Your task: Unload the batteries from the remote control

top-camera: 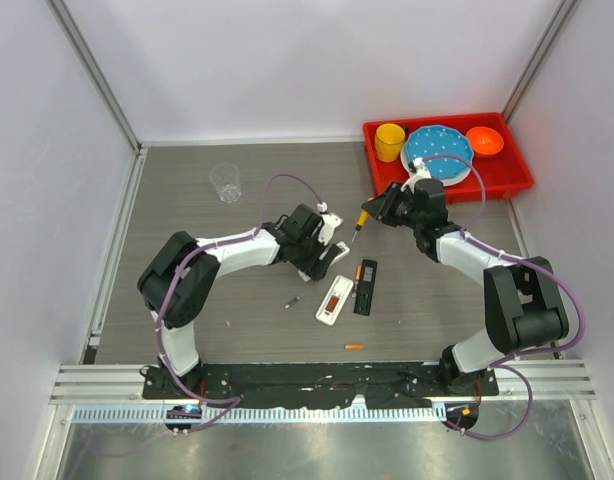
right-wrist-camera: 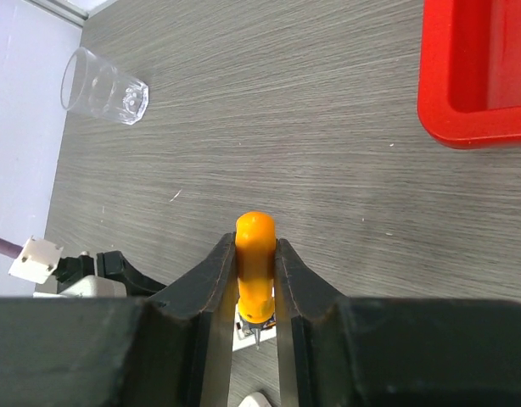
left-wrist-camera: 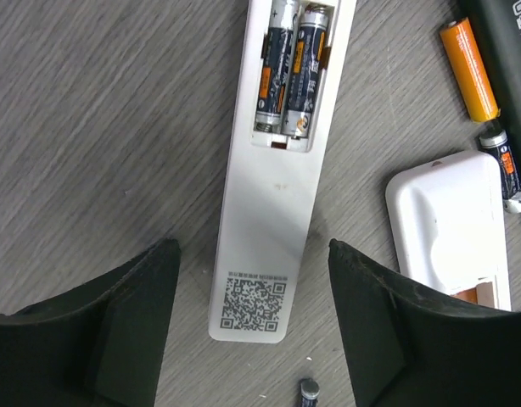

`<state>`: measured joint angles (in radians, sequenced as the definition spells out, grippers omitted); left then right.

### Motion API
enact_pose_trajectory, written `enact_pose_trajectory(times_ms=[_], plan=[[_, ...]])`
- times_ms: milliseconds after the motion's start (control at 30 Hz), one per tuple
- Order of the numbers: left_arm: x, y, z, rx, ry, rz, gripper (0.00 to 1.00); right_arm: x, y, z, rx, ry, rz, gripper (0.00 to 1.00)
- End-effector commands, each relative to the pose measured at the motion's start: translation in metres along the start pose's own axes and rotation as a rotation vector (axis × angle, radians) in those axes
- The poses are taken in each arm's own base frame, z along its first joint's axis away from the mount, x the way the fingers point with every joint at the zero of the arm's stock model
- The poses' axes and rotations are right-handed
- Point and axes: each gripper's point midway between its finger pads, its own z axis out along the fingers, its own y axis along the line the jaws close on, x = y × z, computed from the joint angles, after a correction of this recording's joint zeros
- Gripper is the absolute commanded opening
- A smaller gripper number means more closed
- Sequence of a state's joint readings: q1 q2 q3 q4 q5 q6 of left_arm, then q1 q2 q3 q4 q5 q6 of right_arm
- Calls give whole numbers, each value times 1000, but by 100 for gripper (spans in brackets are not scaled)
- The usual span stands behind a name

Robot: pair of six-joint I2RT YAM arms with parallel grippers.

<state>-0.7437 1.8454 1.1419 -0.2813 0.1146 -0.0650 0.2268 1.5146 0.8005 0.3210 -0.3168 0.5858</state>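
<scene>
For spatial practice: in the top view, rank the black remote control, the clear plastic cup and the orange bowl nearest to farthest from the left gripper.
1. Black remote control, just right of the left gripper.
2. Clear plastic cup, back left.
3. Orange bowl, in the red tray, back right.

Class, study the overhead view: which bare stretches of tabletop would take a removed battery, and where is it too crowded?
Free: between clear cup and red tray; also between black remote and right arm. Crowded: centre, around the white remote and loose grey battery.
</scene>
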Motion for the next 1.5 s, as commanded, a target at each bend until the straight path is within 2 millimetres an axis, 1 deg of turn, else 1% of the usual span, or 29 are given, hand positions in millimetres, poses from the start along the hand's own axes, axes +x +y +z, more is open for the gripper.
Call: enact_pose_trajectory(times_ms=[0,33,100,133,167,200,233,400,533,567,633,700,800,933,1067,1167,1300,1467], plan=[[15,-3,14,41,56,18,69,-28,21,2,-71,-70,-41,1],[15,-3,15,44,56,21,61,-28,22,2,-73,-71,-42,1],[16,-5,16,59,56,32,50,-27,20,3,-71,-70,-43,1],[17,-5,16,61,56,33,40,-26,19,3,-68,-70,-41,1],[19,-5,17,64,55,38,36,-27,19,4,-73,-77,-44,1],[21,-6,17,66,60,38,34,-26,17,6,-71,-76,-44,1],[22,-6,17,69,61,40,29,-25,16,6,-66,-75,-44,1],[28,-10,9,86,69,36,22,-25,15,10,-68,-86,-53,1],[34,-11,1,89,81,30,21,-25,19,16,-70,-85,-77,1],[39,-11,-1,87,99,24,21,-22,21,18,-74,-78,-80,1],[40,-13,-4,92,103,20,21,-20,24,21,-73,-75,-93,1],[44,-14,-6,93,104,10,22,-14,26,25,-70,-63,-109,1],[47,-14,-8,92,108,4,21,-11,27,31,-60,-60,-121,1],[50,-14,-9,90,106,6,21,-7,24,37,-32,-49,-146,1],[49,-14,-9,87,106,4,21,-1,20,39,-17,-35,-163,1],[49,-14,-8,87,104,0,20,7,18,40,-9,-16,-171,1],[50,-14,-8,88,108,-5,20,18,12,37,2,6,-164,1],[53,-13,-6,82,117,-5,19,26,11,33,-1,21,-155,1]])
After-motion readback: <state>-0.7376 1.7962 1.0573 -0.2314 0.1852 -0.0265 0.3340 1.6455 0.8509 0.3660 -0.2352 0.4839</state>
